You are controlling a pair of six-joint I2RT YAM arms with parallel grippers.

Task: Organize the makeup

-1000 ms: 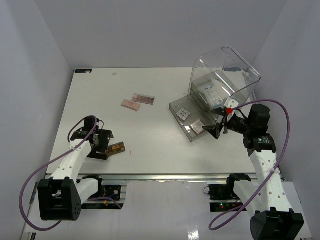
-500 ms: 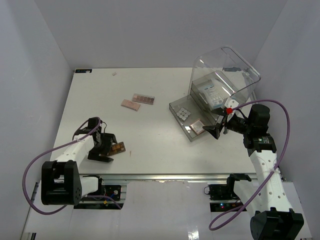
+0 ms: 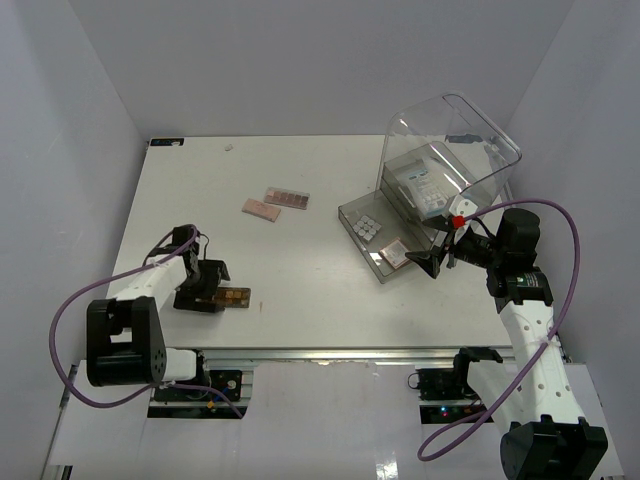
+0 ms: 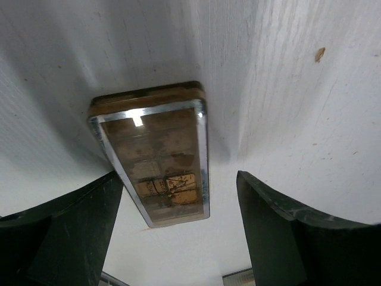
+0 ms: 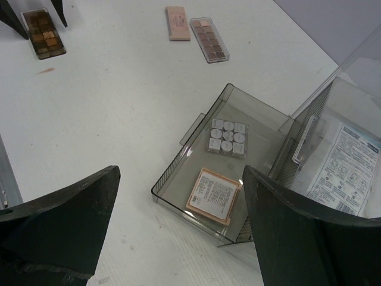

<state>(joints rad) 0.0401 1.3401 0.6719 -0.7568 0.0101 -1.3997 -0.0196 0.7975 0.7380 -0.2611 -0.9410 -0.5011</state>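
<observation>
- left gripper (image 3: 207, 287) is low on the white table (image 3: 300, 270), near its front-left edge, with its jaws apart
- brown pan palette (image 4: 156, 156) lies flat on the table between the left fingers (image 4: 71, 232), clear lid up
- in the left wrist view one finger is just beside the palette's long edge, contact unclear; the other finger stands well clear of it, so nothing is clamped
- small reddish-brown speck (image 4: 319, 55) on the table near that palette
- right gripper (image 3: 438, 262) hangs at the near right corner of the smoky tray (image 5: 178, 173), jaws wide apart with nothing between them
- the tray sits on the table just in front of the clear domed-lid box (image 3: 470, 140), at the right side
- silvery grid palette (image 5: 227, 136) lies flat in the tray, in the half away from the right gripper
- pinkish square compact (image 5: 213, 195) is also in the tray, near the grid palette but not touching it, on the gripper's side
- white-blue packet (image 5: 348, 173) lies inside the box on an upper shelf, under the dome
- pink flat palette (image 3: 262, 209) and pink-brown pan palette (image 3: 287, 197) lie loose mid-table, just beside each other
- those two are well apart from both grippers and outside the tray
</observation>
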